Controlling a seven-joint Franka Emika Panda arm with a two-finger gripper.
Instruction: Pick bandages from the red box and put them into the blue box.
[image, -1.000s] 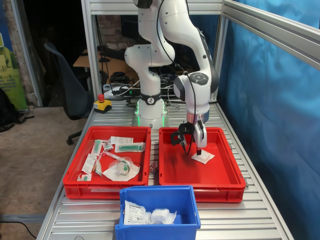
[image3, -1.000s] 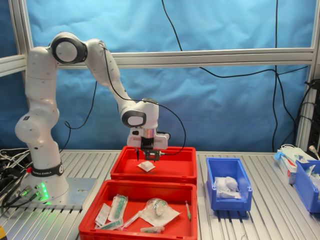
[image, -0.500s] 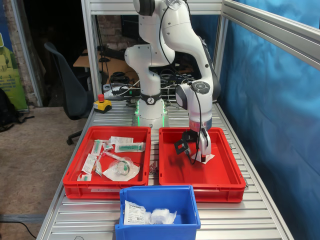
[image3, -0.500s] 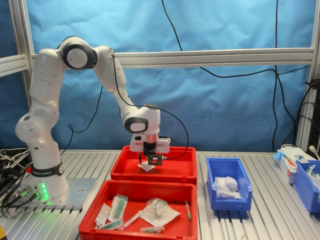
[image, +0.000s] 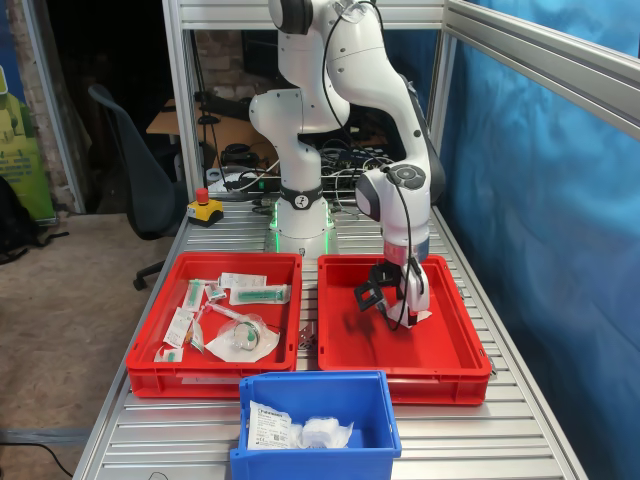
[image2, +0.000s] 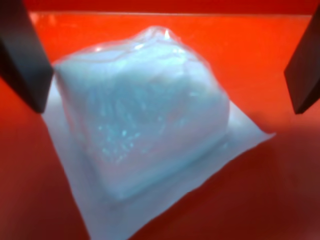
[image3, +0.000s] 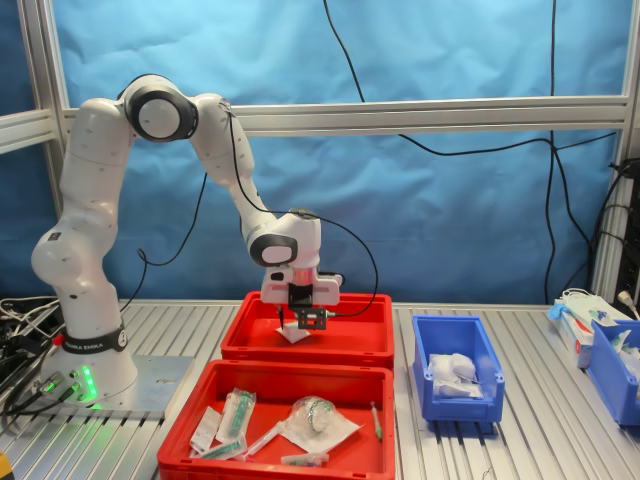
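One bandage (image2: 145, 125), a white pad in clear wrap, lies on the smooth floor of the red box (image: 345, 350). It is mostly hidden behind the fingers in the first exterior view (image: 423, 316) and shows in the second exterior view (image3: 289, 335). My gripper (image2: 167, 102) is open and low in the red box (image3: 350, 343), one dark finger on each side of the bandage, apart from it. The gripper shows in both exterior views (image: 405, 318) (image3: 303, 326). The blue box (image: 315, 400) (image3: 458, 370) holds wrapped bandages (image: 322, 432) and a printed sachet (image: 268, 425).
A second red tray (image: 150, 365) (image3: 190, 440) beside the red box holds several green-white packets. Another blue bin (image3: 615, 365) and a white carton (image3: 580, 315) stand at the second exterior view's right. An emergency stop button (image: 204, 206) sits near the robot base (image: 300, 215).
The gripper has come down into the red box and shifted slightly toward the first exterior view's right, until its open fingers straddle the bandage. The bandage has not moved.
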